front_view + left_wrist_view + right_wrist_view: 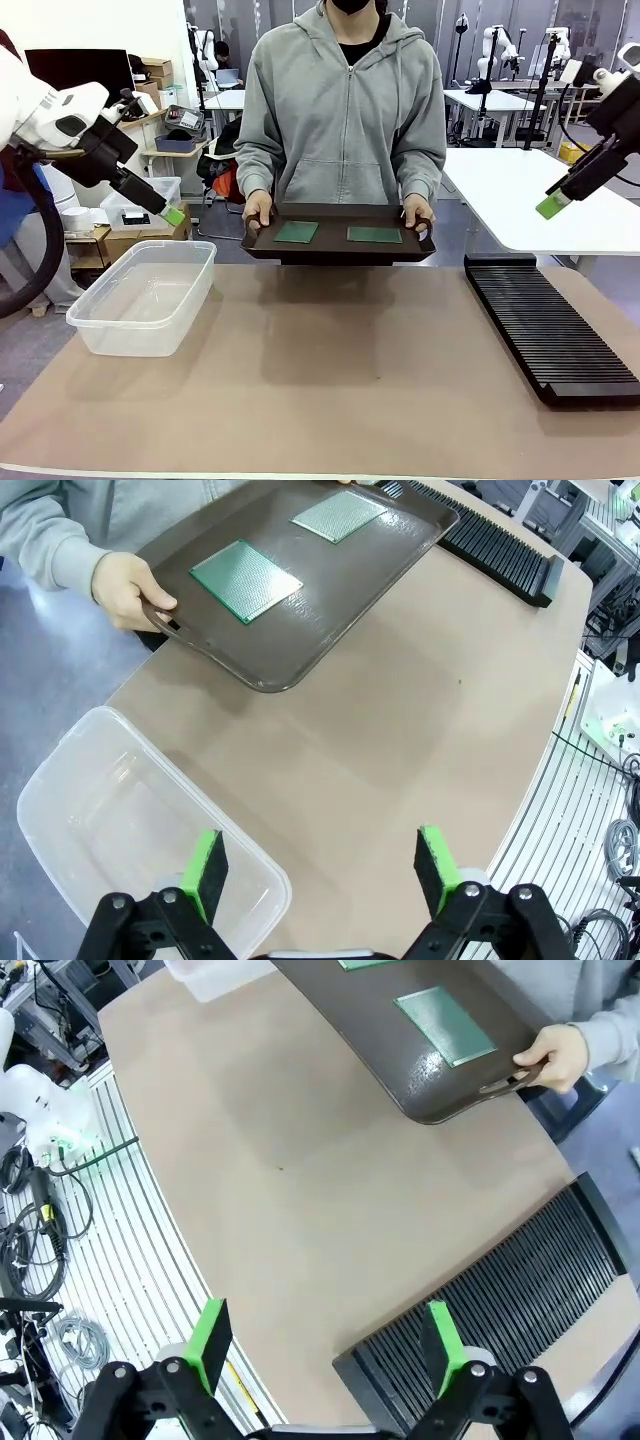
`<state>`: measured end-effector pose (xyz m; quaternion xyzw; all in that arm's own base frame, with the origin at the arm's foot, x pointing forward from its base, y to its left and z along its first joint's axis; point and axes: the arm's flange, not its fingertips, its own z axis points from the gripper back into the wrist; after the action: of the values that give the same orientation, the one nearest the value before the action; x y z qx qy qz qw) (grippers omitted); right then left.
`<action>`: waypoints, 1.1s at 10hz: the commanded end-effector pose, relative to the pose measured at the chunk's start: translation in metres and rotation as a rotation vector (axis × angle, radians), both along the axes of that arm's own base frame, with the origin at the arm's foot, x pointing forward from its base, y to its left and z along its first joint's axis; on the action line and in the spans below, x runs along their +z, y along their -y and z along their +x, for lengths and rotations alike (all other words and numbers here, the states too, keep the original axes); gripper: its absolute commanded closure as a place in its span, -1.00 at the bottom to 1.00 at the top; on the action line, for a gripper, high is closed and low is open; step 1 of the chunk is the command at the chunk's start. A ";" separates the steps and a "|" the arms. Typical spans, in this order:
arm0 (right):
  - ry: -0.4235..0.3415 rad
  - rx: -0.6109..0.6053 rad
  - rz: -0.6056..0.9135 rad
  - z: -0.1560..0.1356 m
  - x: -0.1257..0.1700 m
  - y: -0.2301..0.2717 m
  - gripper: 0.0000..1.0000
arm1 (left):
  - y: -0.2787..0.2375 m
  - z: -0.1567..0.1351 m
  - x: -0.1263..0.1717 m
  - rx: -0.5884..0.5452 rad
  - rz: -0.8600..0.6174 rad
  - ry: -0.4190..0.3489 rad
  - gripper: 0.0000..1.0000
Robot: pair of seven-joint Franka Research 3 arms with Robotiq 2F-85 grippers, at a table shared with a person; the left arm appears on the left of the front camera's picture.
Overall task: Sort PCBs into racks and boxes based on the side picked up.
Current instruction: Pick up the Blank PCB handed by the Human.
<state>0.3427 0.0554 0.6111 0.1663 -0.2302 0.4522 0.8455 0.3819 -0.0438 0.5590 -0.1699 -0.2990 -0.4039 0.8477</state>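
Well ahead of your left gripper (320,852), two thin flat green circuit boards (245,580) lie flat and apart on a dark brown tray (300,640), with the paler board (338,516) farther off. The clear open plastic tub (100,810) sits just below that gripper. The long black slotted rack (500,1300) lies below your right gripper (326,1328).

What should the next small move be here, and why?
Probably bring the left gripper, jaws open, forward over the nearer PCB. It and the other PCB lie flat on the tray, which the person's hand holds at the far edge of the table; the right gripper is open and empty too.
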 end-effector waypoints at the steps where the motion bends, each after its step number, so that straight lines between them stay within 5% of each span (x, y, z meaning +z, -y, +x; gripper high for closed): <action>1: 0.007 0.011 0.013 0.002 -0.006 -0.004 -1.00 | -0.001 0.001 -0.006 -0.007 -0.014 -0.012 -1.00; 3: -0.006 0.001 -0.009 0.000 -0.003 -0.004 -1.00 | 0.002 0.001 -0.002 0.000 0.005 -0.005 -1.00; 7: 0.089 0.028 0.025 -0.027 0.075 0.029 -1.00 | -0.033 -0.043 0.081 -0.100 0.041 0.247 -1.00; 11: 0.121 0.011 0.002 -0.052 0.140 0.041 -1.00 | -0.054 -0.063 0.125 -0.067 0.064 0.363 -1.00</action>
<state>0.2905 0.0173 0.7432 0.1474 -0.2842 0.4654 0.8252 0.3206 0.0055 0.6848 -0.1001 -0.4248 -0.4549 0.7763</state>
